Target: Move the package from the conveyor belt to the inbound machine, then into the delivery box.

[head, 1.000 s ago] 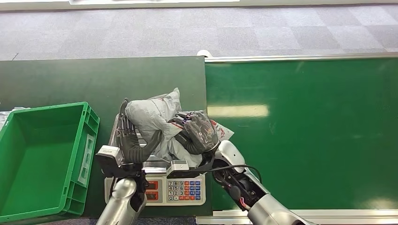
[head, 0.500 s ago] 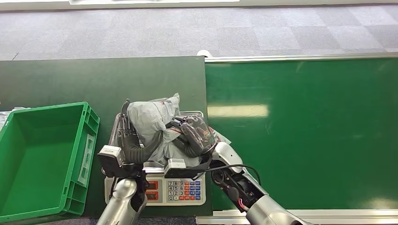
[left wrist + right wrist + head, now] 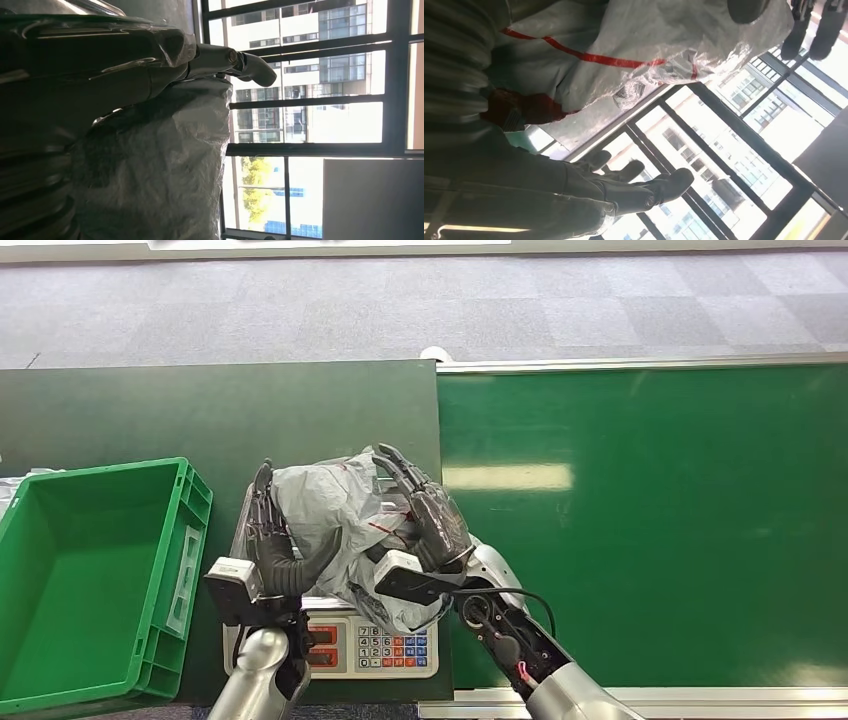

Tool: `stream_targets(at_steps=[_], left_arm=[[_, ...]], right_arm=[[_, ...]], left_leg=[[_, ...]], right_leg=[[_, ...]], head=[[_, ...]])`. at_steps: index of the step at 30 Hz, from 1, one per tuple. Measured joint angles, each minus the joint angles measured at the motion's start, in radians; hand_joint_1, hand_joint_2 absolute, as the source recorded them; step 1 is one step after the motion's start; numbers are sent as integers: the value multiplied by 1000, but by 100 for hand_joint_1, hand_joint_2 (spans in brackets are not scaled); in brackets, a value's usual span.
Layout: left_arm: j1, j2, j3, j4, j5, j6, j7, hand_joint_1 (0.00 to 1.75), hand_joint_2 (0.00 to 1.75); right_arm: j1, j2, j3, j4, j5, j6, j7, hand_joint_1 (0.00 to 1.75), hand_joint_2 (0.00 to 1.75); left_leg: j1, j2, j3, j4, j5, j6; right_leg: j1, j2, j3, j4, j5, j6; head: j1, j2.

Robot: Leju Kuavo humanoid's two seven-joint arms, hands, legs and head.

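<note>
Robot hands flanking package

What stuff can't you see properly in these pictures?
- Scale platform, head view: covered by the grey package.
- Scale display: partly hidden behind the left hand's wrist.
- Green crate: cut off by the left edge.
- Package label, right wrist view: blurred, crumpled, unreadable.

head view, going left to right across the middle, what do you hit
green crate → left hand → grey package → right hand → bright green conveyor belt
</note>
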Motion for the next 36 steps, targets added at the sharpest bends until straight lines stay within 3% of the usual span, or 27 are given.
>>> stream_targets(at_steps=[12,22,26,30,36], left_arm=[[12,0,-1,-7,-2,-8,0,0,175],[16,2,-1,-7,2,2,0,0,175],[17,2,-2,-7,3,8,0,0,175],[22,2,-3,-11,4,15,0,0,175],[42,5,0,-36,7,37,0,0,175]], right_arm=[[118,-19,-149,-204,-148,-5,-52,0,175],[173,-34,-274,-331,-385,188,-52,0,175],[194,-41,-334,-357,-452,215,-50,0,175],[209,-44,-387,-359,-531,256,-22,0,175],[220,-45,-468,-345,-684,297,103,0,175]], left_leg=[[0,0,0,0,0,0],[0,0,0,0,0,0],[0,0,0,0,0,0],[0,0,0,0,0,0],[0,0,0,0,0,0]], right_leg=[[0,0,0,0,0,0],[0,0,0,0,0,0],[0,0,0,0,0,0],[0,0,0,0,0,0],[0,0,0,0,0,0]], head=[[0,0],[0,0],[0,0],[0,0],[0,0]])
